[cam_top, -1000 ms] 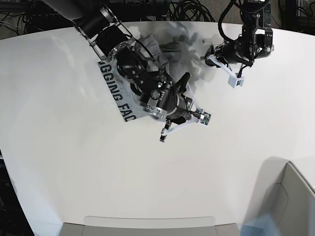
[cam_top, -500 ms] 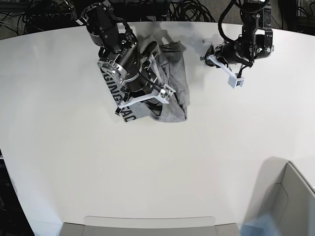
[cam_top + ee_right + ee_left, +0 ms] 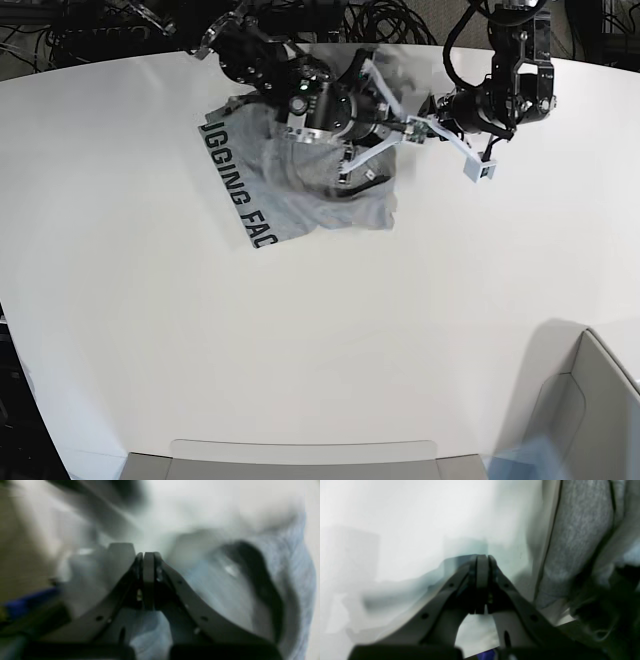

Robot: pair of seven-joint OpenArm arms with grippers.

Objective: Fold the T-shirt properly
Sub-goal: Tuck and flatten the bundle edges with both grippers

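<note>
One heather-grey cotton T-shirt (image 3: 300, 190) with black block lettering lies rumpled on my white counter (image 3: 300, 340), toward its far edge. I have two grippers. My right gripper (image 3: 147, 555) hangs over the shirt's grey cloth, jaws pressed together on nothing. My left gripper (image 3: 482, 557) sits just beside the shirt, above bare counter, jaws likewise closed and empty.

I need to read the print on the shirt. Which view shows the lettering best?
The base view: black capitals run along the T-shirt's left edge. The right wrist view shows blurred grey cloth, the left mostly bare counter, and neither shows lettering.
</note>
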